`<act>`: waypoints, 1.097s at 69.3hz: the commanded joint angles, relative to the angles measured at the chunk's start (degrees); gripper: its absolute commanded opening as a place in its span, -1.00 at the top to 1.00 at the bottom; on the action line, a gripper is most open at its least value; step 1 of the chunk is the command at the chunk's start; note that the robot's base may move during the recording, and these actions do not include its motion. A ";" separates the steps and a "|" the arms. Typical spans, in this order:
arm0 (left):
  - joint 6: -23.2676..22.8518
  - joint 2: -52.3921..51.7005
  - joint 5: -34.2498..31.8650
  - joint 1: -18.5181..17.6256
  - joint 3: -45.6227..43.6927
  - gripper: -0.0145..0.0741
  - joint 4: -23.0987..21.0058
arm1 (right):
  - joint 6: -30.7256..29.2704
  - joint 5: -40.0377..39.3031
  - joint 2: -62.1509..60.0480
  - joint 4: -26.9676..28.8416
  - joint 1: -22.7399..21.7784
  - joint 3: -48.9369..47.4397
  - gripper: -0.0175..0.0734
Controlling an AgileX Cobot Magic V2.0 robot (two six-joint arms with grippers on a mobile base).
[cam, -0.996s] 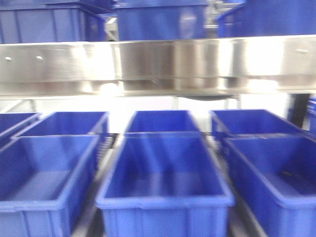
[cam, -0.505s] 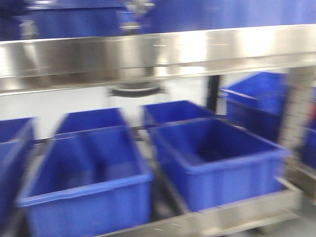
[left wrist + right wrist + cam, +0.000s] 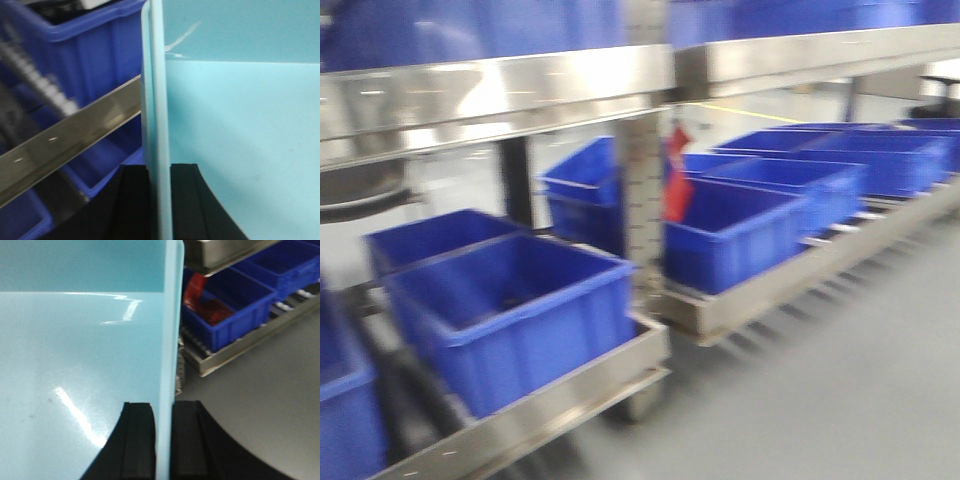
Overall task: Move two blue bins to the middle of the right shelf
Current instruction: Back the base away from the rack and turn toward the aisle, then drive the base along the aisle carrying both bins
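"Where is the tub?"

"Between my hands. The pale blue bin (image 3: 240,125) fills both wrist views. My left gripper (image 3: 159,205) is clamped on its left wall, one black finger (image 3: 134,200) outside and the other inside, both pressed to the plastic; my right gripper (image 3: 163,440) pinches the right wall in the same way."

"One tub or two?"

"I cannot tell; the rim by my left gripper shows a doubled edge, but whether a second tub is nested there is unclear."

"And the shelf?"

"The front view is smeared. Two racks meet at a grey perforated upright (image 3: 642,200); the right rack's steel rail (image 3: 800,50) runs across the top right, with royal-blue crates (image 3: 740,235) on the tier below it and more blue above it. A red object (image 3: 677,185) sits just beside the upright, and grey floor (image 3: 840,390) fills the lower right."

"Anything near the tub itself?"

"Past its left wall a slanting steel strip (image 3: 75,140) crosses in front of royal-blue crates; past its right wall a low tier of crates stands on a steel-railed shelf, the nearest with the red object at it. The bin shows only at my wrists."
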 commanded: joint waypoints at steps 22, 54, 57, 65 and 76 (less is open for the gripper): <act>0.20 -0.83 -6.40 -0.72 -0.95 0.92 -4.04 | -0.09 -6.47 -0.91 4.30 0.50 -1.13 0.97; 0.20 -0.83 -6.40 -0.72 -0.95 0.92 -4.04 | -0.09 -6.47 -0.91 4.30 0.50 -1.13 0.97; 0.20 -0.83 -6.40 -0.72 -0.95 0.92 -4.04 | -0.09 -6.47 -0.91 4.30 0.50 -1.13 0.97; 0.20 -0.83 -6.40 -0.72 -0.95 0.92 -4.04 | -0.09 -6.47 -0.91 4.30 0.50 -1.13 0.97; 0.20 -0.83 -6.40 -0.72 -0.95 0.92 -4.04 | -0.09 -6.47 -0.91 4.30 0.50 -1.13 0.97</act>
